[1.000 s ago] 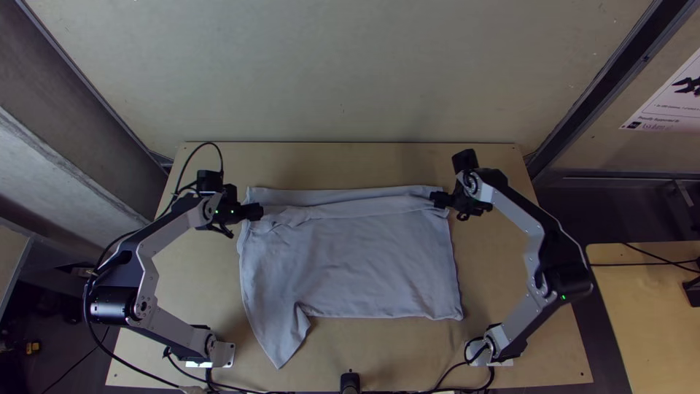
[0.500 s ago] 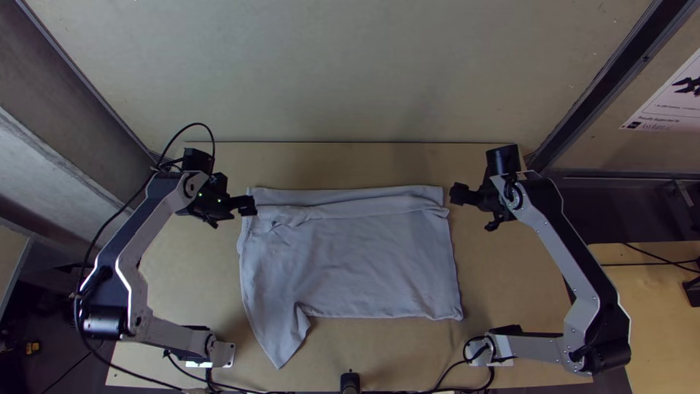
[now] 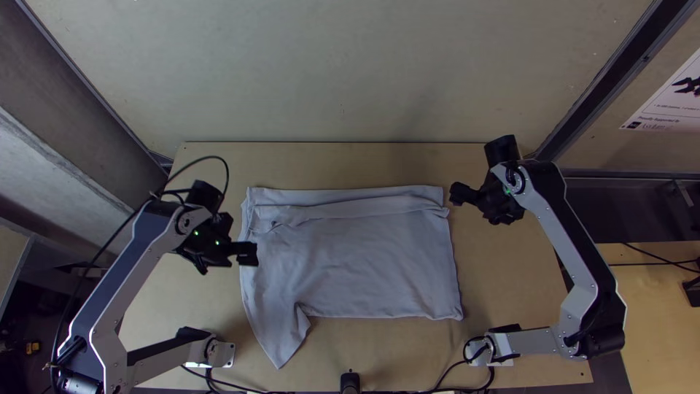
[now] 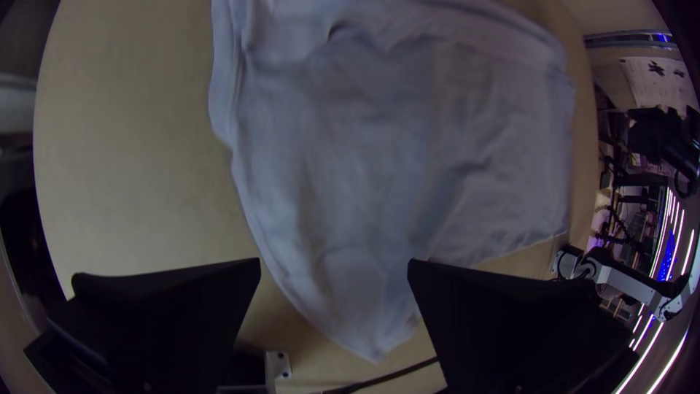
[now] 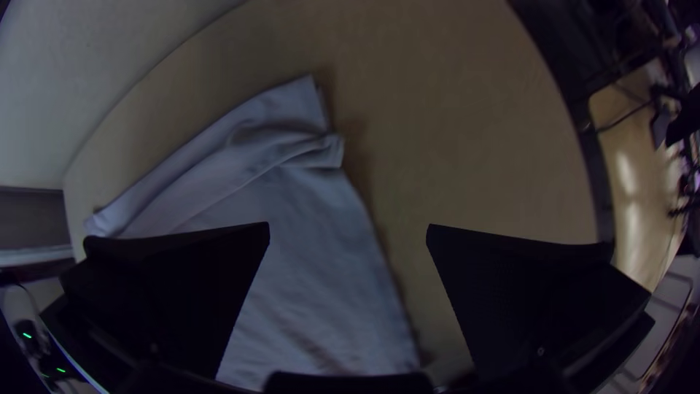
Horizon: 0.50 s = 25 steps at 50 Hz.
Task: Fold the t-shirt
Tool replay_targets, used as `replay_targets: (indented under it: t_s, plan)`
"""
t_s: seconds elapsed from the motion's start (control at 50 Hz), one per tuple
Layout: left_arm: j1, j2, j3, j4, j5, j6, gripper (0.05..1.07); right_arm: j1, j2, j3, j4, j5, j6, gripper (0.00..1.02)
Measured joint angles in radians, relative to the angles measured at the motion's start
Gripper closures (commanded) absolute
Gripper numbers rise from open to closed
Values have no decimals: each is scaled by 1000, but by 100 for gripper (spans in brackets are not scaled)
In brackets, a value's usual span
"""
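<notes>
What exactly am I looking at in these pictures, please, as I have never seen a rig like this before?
This machine has a left arm and a right arm, based at the near edge of a wooden table. The top view comes from a camera high overhead; each wrist view comes from a camera on that arm's wrist, looking past its own tool. On the table lies a pale grey shirt, mostly flat, with a folded band along its far side and a pointed corner towards the near edge. Nothing is held: the left tool, over the shirt's left edge, and the right tool, near its far right corner, are both open.
</notes>
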Motion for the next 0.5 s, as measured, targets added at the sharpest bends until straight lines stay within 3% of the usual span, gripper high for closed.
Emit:
replay_targets:
  t_s: [0.2,0.5]
  plan:
    - [-95,-65,-147,-20,1,-124,10,1,5,0,-8,-79,82,4]
    - [-253,-86,-299,5,-2,-193,10,4,5,0,-8,-123,92,4]
